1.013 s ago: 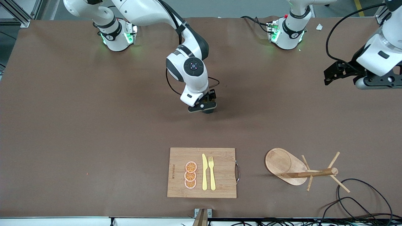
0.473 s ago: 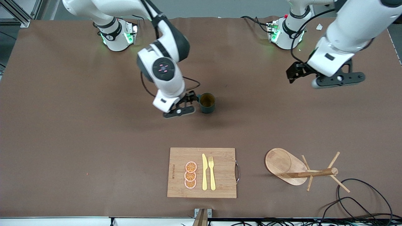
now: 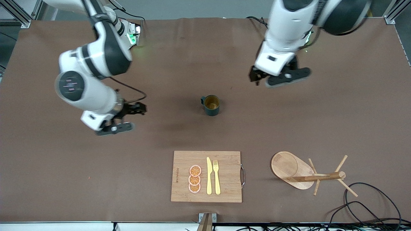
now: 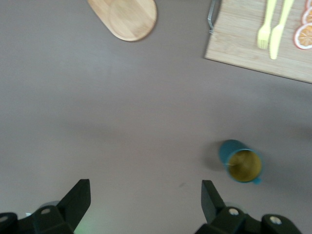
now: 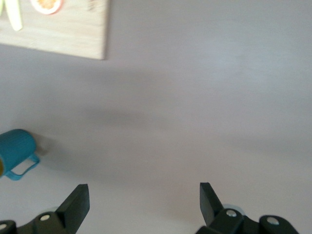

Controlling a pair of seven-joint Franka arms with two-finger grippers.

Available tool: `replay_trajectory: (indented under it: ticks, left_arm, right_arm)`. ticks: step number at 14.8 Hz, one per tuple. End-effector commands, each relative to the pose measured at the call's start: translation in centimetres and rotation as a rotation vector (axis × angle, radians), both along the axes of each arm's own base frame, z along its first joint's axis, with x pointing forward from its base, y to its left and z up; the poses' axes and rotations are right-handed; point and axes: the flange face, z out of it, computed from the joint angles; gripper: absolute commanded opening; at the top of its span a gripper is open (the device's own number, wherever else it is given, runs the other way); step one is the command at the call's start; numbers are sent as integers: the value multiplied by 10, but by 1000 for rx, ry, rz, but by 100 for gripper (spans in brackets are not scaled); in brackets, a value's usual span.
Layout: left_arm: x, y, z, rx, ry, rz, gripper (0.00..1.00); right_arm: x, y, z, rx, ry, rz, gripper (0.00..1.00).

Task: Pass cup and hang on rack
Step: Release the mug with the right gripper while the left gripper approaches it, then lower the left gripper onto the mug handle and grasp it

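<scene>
- Standing upright on the bare brown worktop (image 3: 64,179), the cup (image 3: 211,104) sits about midway between the two arms, free of both, with its small handle turned toward the right arm's end.
- Neither tool holds anything. The right tool (image 3: 123,119) hangs over bare worktop, well apart from the cup, toward the right arm's end; its fingers (image 5: 73,204) stand spread wide in the right wrist view, with nothing between them.
- The left tool (image 3: 278,77) hovers over the worktop toward the left arm's end of the cup; its fingers (image 4: 78,200) are likewise wide open and empty, and the cup shows in its wrist view.
- The rack (image 3: 308,173) stands near the front edge, toward the left arm's end, beside the cutting board (image 3: 224,157) with its knife, fork and orange slices. No cup hangs on its pegs.
- Judging by this, the cup has been set at a hand-over spot, so the first half of the pass looks done.
- Left to do: the left tool must take the cup, carry it to the rack and slip the handle over a peg.
</scene>
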Motion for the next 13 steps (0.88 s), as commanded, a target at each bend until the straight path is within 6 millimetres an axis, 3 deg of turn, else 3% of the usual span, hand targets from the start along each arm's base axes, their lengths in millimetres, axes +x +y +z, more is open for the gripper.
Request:
replay_trajectory:
  ticks: [1,2,4,6,8,10,13]
  left_arm:
    - [-18,-54,-29,23,-41,50,100]
    - [-27,-71,-36,24,-65,66,100]
    - [-56,-122,-72,47,-118,94,100]
    - [-74,-159,-114,89,-190,155,100]
    - [-94,-196,-155,121,-252,194,100]
    - [-104,-217,-183,132,-300,240,100]
    - [-136,-248,-224,130,-444,329,100]
  right_arm:
    - [-2,-59,21,0,8,-55,100]
    - [-2,-82,30,-25,1,-46,100]
    - [-3,-124,45,-46,-12,-19,100]
    - [-4,-163,58,-46,-28,-69,100]
    - [-14,-180,73,-54,-19,-57,100]
    - [-22,-187,86,-102,-3,-47,100]
    - [-26,-199,98,-112,-12,-63,100]
